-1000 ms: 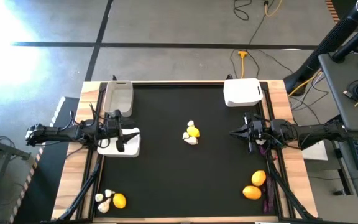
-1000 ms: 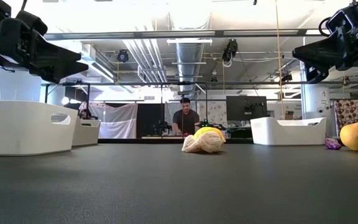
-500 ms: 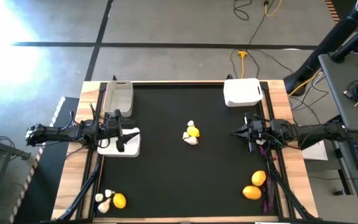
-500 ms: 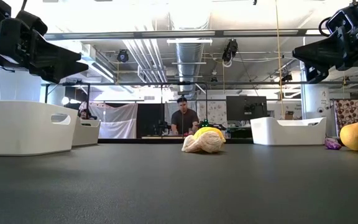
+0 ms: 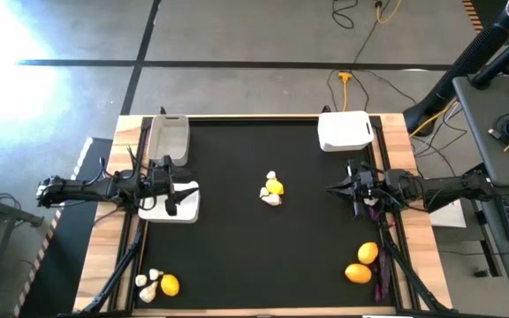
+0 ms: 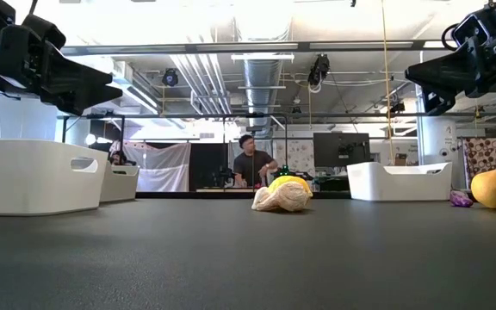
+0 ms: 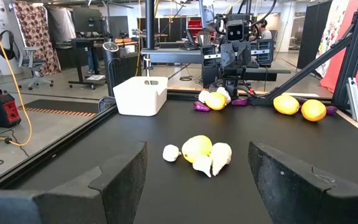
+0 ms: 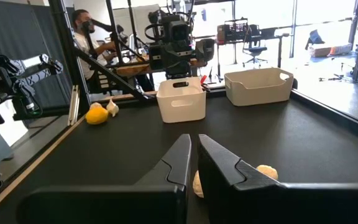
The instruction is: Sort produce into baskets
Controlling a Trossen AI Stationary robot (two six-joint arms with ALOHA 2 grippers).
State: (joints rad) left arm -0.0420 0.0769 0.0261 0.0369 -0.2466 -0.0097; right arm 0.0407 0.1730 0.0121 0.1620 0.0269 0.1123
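Both arms hover level above the table and touch nothing. My left gripper [image 5: 184,188] [image 7: 197,186] is open above a white basket [image 5: 182,210] at the left edge. My right gripper [image 5: 331,188] [image 8: 194,163] is shut at the right edge. A yellow citrus [image 5: 276,186] with whitish bulbs [image 5: 272,199] lies on the mat in the middle. Another yellow citrus [image 5: 170,284] and bulbs [image 5: 148,284] lie at the near left. Two orange citrus [image 5: 367,253] [image 5: 358,273] and a purple piece [image 5: 381,281] lie at the near right.
A greyish translucent basket [image 5: 168,137] stands at the far left corner and a second white basket [image 5: 345,131] at the far right. More purple pieces and a citrus [image 7: 215,101] lie under the right arm. A person [image 6: 252,164] stands in the room beyond the table.
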